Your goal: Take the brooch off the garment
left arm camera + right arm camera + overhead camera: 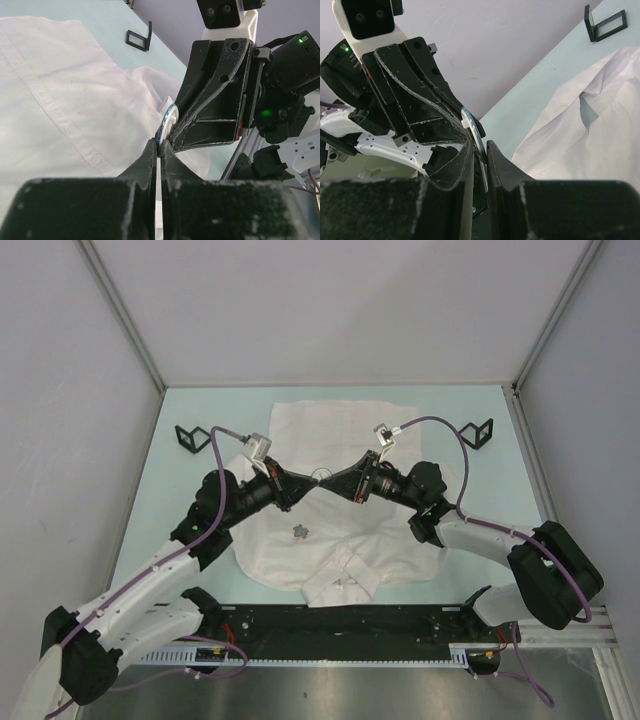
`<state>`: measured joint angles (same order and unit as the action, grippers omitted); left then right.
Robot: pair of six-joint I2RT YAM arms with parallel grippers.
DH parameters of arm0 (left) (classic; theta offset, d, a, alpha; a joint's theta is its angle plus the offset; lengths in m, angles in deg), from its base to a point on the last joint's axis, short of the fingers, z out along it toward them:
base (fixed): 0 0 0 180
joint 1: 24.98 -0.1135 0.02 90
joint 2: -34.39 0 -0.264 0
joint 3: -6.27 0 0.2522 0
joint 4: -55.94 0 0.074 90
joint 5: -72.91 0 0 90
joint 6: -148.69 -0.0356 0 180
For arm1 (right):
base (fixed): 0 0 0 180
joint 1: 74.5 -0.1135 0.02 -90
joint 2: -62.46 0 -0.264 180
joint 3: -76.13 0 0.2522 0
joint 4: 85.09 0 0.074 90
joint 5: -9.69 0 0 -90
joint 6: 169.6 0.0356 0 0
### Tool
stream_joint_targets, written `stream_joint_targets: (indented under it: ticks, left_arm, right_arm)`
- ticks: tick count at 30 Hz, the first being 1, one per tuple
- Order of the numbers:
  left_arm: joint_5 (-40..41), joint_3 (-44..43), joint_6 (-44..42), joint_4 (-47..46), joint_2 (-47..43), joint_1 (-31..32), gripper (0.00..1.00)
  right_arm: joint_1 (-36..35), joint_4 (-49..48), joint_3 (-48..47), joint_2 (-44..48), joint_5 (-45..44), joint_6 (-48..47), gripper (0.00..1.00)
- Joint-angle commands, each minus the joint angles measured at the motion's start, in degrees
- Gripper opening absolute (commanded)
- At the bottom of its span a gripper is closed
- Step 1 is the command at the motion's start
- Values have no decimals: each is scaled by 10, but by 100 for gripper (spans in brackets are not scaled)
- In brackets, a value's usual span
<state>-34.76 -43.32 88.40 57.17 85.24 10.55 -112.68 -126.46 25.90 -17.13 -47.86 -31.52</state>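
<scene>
The garment (pixel 330 430) is a white collared shirt lying flat on the pale green table, also visible in the left wrist view (pixel 60 85) and the right wrist view (pixel 600 145). Both grippers meet tip to tip in the air above its middle. The brooch (pixel 170 116) is a small round disc with a bluish metal rim. Its edge also shows in the right wrist view (pixel 474 127). My left gripper (pixel 160 145) is shut on one edge of the disc. My right gripper (pixel 480 147) is closed on the same edge. No cloth hangs from the disc.
A small grey mark (pixel 300 531) sits on the shirt below the grippers. Two black bracket stands rest at the back of the table, one left (pixel 192 437) and one right (pixel 480 430). Grey walls enclose the table on three sides.
</scene>
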Motion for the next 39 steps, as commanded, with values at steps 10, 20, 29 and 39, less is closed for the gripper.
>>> stream_joint_targets:
  ticks: [10, 20, 29, 39]
  left_arm:
    - [14, 5, -45, -41, -20, 58, 0]
    - [63, 51, 14, -73, -47, 62, 0]
    - [79, 76, 60, -117, -62, 65, 0]
    - [83, 37, 71, -40, -45, 62, 0]
  right_arm:
    - [13, 35, -27, 6, -36, 26, 10]
    - [13, 13, -12, 12, -74, 44, 11]
    - [9, 7, -11, 24, -98, 41, 12]
    - [33, 82, -7, 75, 6, -37, 53]
